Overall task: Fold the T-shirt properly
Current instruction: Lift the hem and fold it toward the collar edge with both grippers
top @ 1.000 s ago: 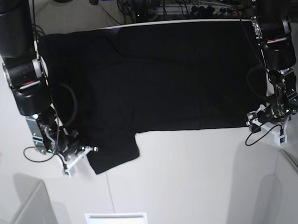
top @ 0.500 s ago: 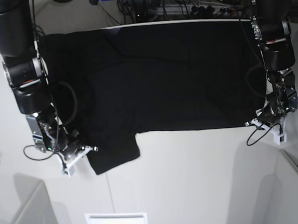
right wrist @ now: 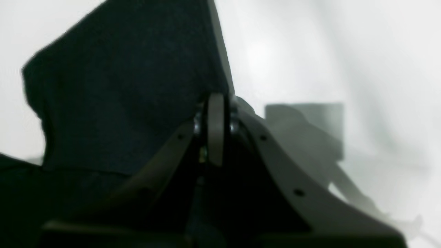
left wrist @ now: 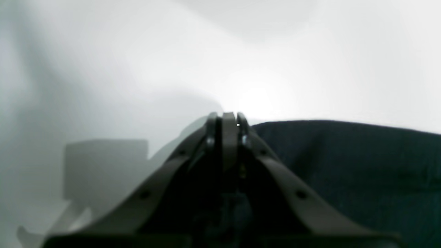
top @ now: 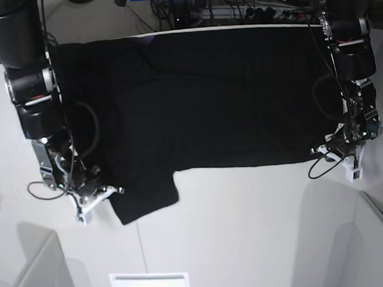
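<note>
Up close in the wrist views, both sets of jaws are pressed together. The left gripper [left wrist: 225, 119] sits low on the white table [left wrist: 103, 69] right at the edge of the black T-shirt [left wrist: 344, 162], which spreads off to one side of it; I can't tell if any cloth is actually pinched between the tips. The right gripper [right wrist: 216, 103] is closed too, with a sleeve of the shirt [right wrist: 131, 86] lying spread on the table right against it, looks like it's touching the fingers, but whether the fabric is really clamped is hard to say from that blurry shot. From the base view, the T-shirt [top: 215, 97] lies spread flat across the far half of the table [top: 247, 230], reaching up to the back edge, with 1 sleeve sticking out toward the near side. The right gripper [top: 94, 190] is just beside that sleeve, and the left gripper [top: 333, 152] sits at the shirt's opposite near corner. Cables clutter the background beyond the table.
</note>
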{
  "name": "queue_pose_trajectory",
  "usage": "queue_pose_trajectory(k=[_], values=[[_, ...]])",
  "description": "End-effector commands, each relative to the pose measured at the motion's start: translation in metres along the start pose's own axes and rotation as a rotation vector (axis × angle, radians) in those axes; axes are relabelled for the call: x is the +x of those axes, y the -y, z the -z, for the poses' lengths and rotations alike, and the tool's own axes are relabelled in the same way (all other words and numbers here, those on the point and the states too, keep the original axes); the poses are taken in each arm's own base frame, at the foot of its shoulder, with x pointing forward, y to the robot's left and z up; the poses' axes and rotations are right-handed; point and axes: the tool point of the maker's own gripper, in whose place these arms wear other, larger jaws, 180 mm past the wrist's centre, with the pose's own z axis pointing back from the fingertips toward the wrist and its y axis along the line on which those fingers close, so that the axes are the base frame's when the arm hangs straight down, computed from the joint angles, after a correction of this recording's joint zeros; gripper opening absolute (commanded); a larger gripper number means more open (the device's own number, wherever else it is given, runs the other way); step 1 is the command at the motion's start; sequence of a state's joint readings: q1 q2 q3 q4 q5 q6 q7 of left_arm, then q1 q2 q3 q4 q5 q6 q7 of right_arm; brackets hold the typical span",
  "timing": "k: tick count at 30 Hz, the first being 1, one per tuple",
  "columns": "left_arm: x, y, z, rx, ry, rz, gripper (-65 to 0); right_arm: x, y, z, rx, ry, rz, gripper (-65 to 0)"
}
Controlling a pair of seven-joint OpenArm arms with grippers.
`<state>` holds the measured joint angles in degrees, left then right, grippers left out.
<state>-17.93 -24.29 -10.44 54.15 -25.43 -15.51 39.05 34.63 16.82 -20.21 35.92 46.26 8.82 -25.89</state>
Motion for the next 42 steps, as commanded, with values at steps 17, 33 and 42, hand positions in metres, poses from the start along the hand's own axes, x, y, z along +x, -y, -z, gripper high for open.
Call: queue_pose_trajectory(k=[17,33,42], values=[[0.025,-0.010,-0.047,0.024,0.134,0.045,-65.0,0.037,-0.013,-0.033,0.054,0.123,-0.096,-65.0],[0.015,-0.008,-0.092,0.046,0.223,0.089,-65.0,0.014,-0.020,-0.057,0.015,0.141,-0.103,-65.0],[0.011,0.001,-0.113,0.022,0.250,0.169,-65.0,0.013,-0.007,-0.077,0.014,0.136,-0.019,-65.0]])
